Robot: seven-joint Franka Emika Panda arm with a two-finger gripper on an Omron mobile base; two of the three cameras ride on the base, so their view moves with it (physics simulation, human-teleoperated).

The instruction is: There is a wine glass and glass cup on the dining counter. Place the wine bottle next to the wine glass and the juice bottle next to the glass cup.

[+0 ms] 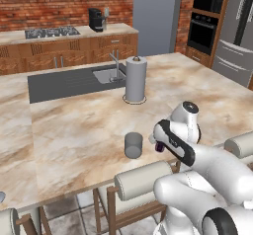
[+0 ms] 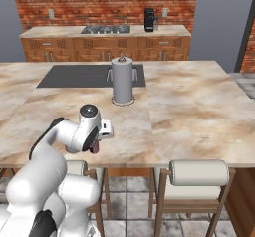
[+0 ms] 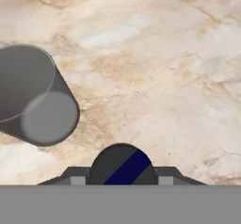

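The grey glass cup (image 1: 133, 145) stands upright near the front edge of the marbled dining counter (image 1: 74, 130). Just to its right, my gripper (image 1: 159, 143) is shut on the small dark purple juice bottle (image 1: 160, 147), held low over the stone. In the hand view the bottle's dark top with a blue stripe (image 3: 123, 165) sits between my fingertips (image 3: 78, 176), and the cup (image 3: 33, 96) lies up and to the left, apart from it. From the right base view the bottle (image 2: 94, 148) peeks out under my hand (image 2: 95, 145). The wine glass and wine bottle are out of view.
A tall white paper-towel roll (image 1: 136, 78) stands mid-counter beside the sink (image 1: 106, 74) and a dark inset panel (image 1: 59, 83). Padded chair backs (image 1: 143, 179) (image 2: 199, 174) line the counter's front edge. Bare stone stretches right of my hand (image 2: 199, 111).
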